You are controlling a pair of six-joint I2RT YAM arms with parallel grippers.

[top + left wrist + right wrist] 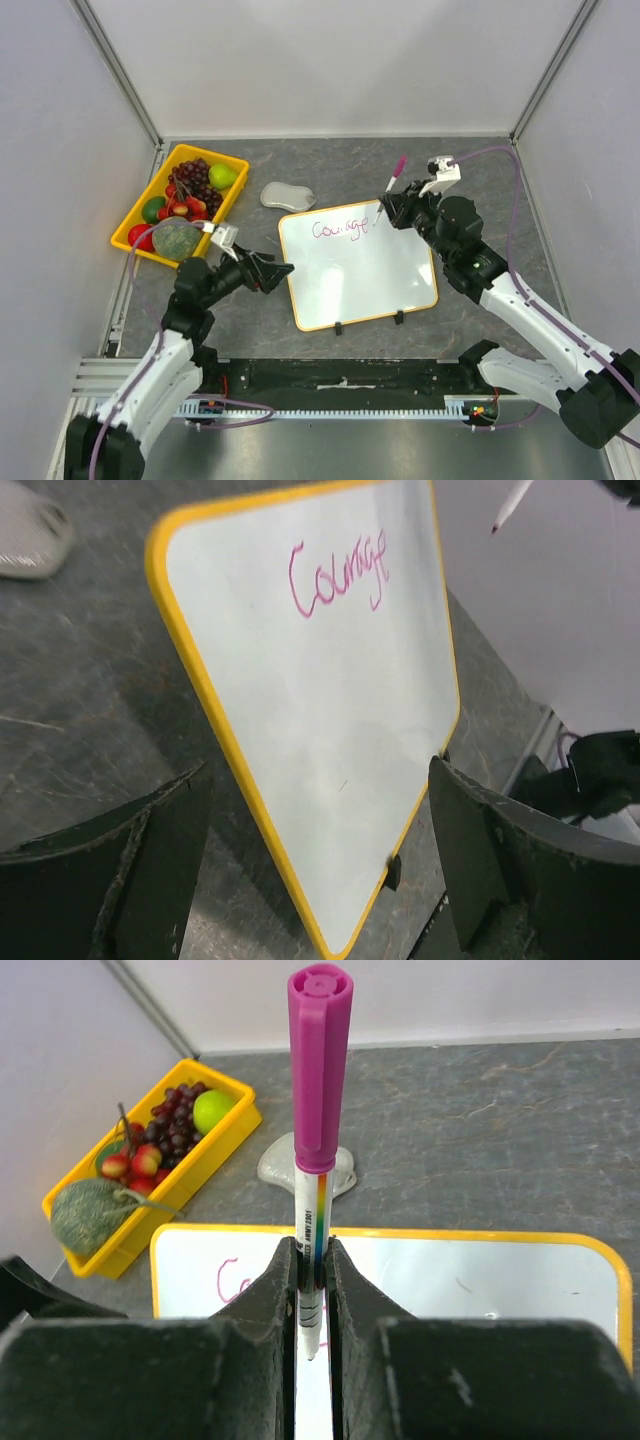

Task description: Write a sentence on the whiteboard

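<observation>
The right claw [310, 1260] is clamped on a marker [320, 1080], its pink cap pointing up away from the whiteboard [360, 275]. It hangs over the board's far right corner. The marker's tip sits just past the end of the sentence [340, 228], which so far reads "Courage" in magenta along the board's far edge. The tip is well clear of the surface.

The left claw [283, 270] has its jaws apart and sits just beside the board's left edge, facing across it. The board rests on the grey worktop [330, 160]. Beyond its far left corner lie a grey pad [287, 195] and a yellow fruit tray [200, 150].
</observation>
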